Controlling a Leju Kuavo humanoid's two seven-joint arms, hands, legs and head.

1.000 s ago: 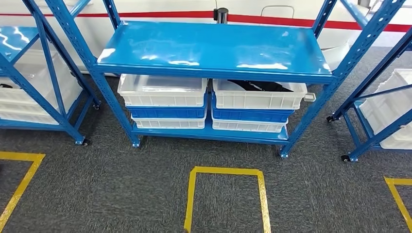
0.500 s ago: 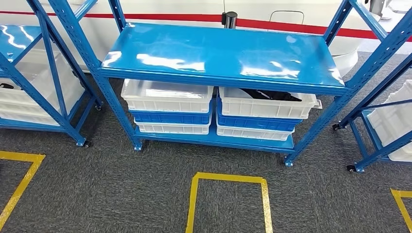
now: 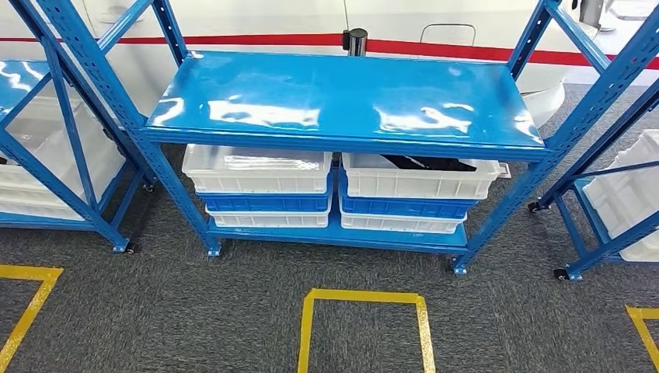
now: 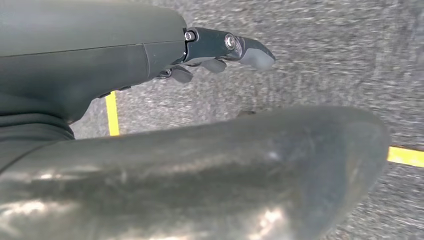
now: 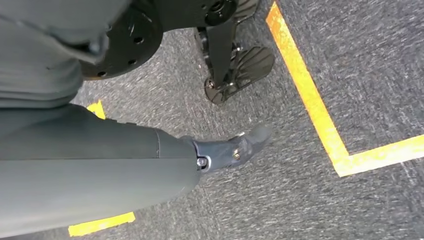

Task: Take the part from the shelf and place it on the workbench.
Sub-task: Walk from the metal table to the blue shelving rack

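A black part (image 3: pixel 423 163) lies in the upper white bin (image 3: pixel 420 180) on the right of the blue shelf's (image 3: pixel 342 101) lower level, half hidden under the top board. In the left wrist view my left hand (image 4: pixel 125 60) hangs over grey carpet with its fingers (image 4: pixel 250 50) stretched out, holding nothing. My right hand (image 5: pixel 150 160) also hangs beside my body above the carpet, fingers (image 5: pixel 240 147) straight and nothing in them. Both hands are far from the shelf.
A second stack of white and blue bins (image 3: pixel 256 167) stands left of the part's bin. More blue racks with white bins stand at the left (image 3: pixel 47 140) and right (image 3: pixel 614 179). A yellow tape square (image 3: pixel 361 299) marks the carpet before the shelf.
The whole head picture has shifted, so the camera has moved: the shelf now sits a little lower and further left than a second ago. Nothing on the shelf has moved.
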